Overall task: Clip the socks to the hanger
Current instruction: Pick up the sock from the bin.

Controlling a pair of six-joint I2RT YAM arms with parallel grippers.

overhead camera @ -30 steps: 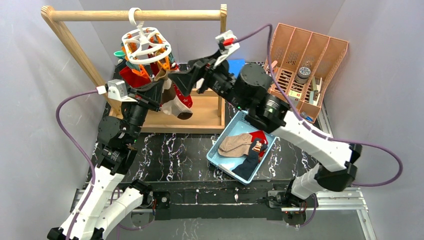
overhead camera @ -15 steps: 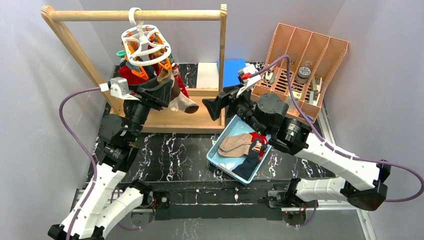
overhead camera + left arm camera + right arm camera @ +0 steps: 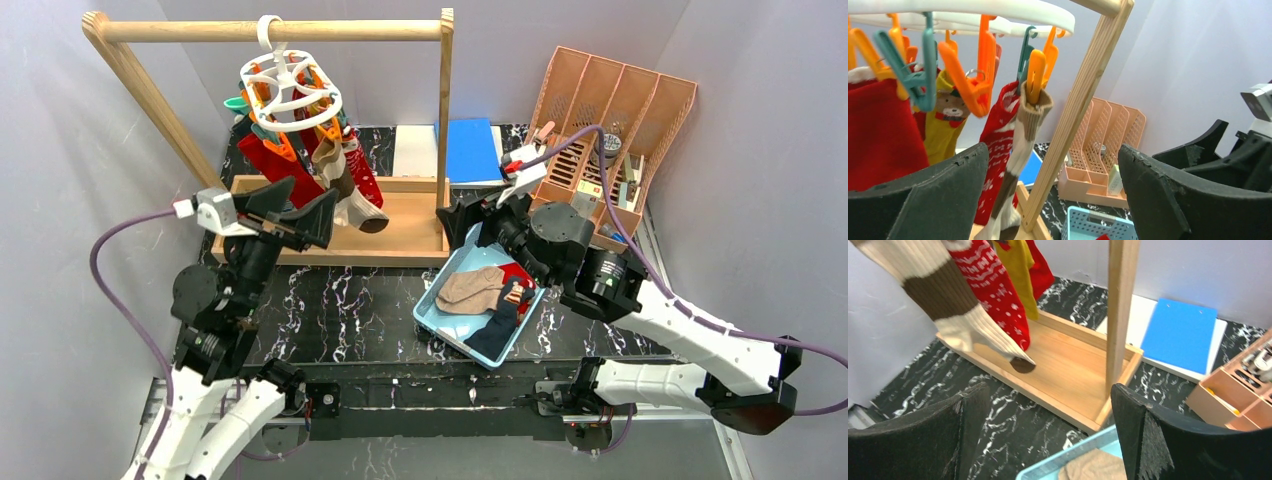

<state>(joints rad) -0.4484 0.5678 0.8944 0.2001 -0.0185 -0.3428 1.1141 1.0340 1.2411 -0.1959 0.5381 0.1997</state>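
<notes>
Looking past our two tools, we see a black tabletop veined with white marbling point(image 3: 350, 300) beneath both of them, closed in by plain pale grey walls point(image 3: 60, 150) ahead and to either side. Our left gripper point(image 3: 1052, 147) stands wide apart with nothing between its fingers, and our right gripper point(image 3: 1049, 387) is just as wide and just as bare. Ahead of and above the left gripper hangs the white plastic ring-shaped hanger point(image 3: 290, 85), hooked on the top bar of a light wooden rail frame point(image 3: 270, 31), with orange and teal clips dangling from the ring. Straight in front of the left gripper, an orange clip pinches the cuff of a cream sock with brown bands point(image 3: 1020, 145), which hangs apart from both fingers. Just left of it we see a red sock with a white pattern point(image 3: 998, 130), then a mustard sock with a bear face point(image 3: 945, 135), then a plain red sock point(image 3: 878, 135). Below the right gripper, back toward its wrist, sits a light blue plastic basket point(image 3: 440, 322) holding a tan sock point(image 3: 472, 290) and a navy sock point(image 3: 497, 330). Right of that gripper stands a peach slotted plastic organiser point(image 3: 620, 90)
</notes>
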